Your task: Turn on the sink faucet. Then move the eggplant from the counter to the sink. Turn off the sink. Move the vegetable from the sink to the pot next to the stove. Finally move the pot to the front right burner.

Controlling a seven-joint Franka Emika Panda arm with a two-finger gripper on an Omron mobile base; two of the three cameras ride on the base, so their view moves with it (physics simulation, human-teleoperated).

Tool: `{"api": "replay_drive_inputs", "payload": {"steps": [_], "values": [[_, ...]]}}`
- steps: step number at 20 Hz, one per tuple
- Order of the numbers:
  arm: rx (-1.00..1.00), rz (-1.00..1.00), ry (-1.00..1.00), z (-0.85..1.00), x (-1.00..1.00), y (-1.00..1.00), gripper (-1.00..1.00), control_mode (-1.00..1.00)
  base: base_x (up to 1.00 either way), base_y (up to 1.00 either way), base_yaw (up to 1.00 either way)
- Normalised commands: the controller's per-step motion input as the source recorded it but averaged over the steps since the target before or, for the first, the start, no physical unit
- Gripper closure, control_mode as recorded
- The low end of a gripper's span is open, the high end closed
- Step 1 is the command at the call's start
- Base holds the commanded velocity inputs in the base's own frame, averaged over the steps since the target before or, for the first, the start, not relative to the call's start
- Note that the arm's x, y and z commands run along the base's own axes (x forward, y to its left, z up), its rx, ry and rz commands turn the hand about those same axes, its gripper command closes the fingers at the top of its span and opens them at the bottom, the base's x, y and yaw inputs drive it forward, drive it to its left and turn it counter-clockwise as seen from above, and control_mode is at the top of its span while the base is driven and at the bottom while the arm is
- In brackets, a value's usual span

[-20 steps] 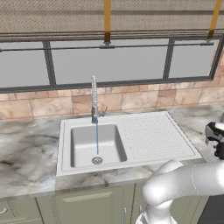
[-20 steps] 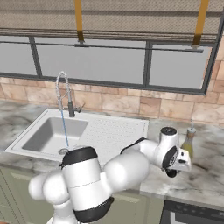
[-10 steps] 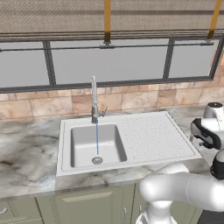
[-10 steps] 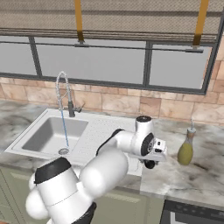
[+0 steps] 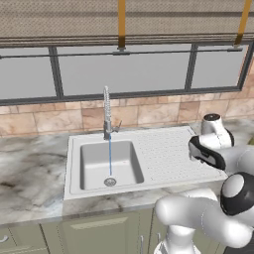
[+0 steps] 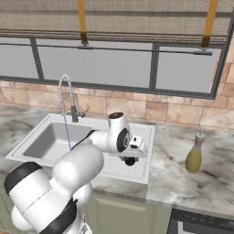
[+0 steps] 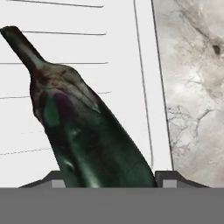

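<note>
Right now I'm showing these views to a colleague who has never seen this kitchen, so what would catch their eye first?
Probably the dark eggplant, large in the hand view between the gripper's fingertips, above the white sink's drainboard. Next, the thin stream of water running from the sink faucet into the basin. Then the olive-yellow bottle standing alone on the marble counter right of the sink.

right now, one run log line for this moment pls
faucet: running | gripper: shut on eggplant | position: over sink drainboard, beside counter | next: basin
</note>
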Motion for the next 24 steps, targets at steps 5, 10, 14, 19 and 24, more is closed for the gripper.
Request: {"api": "replay_drive_inputs", "payload": {"steps": [5,10,14,19,24], "values": [[0.00,0.00,0.02,0.13,0.48,1.00,1.00,-1.00,0.00,0.00,0.00],[0.00,0.00,0.03,0.03,0.46,1.00,1.00,-1.00,0.00,0.00,0.00],[0.00,0.03,0.02,-0.05,0.18,0.65,1.00,-1.00,0.00,0.00,0.00],[0.04,0.01,0.03,-0.04,0.04,0.45,1.00,-1.00,0.00,0.00,0.00],[0.04,0.00,0.00,-0.08,0.06,0.60,1.00,-1.00,0.00,0.00,0.00]]}}
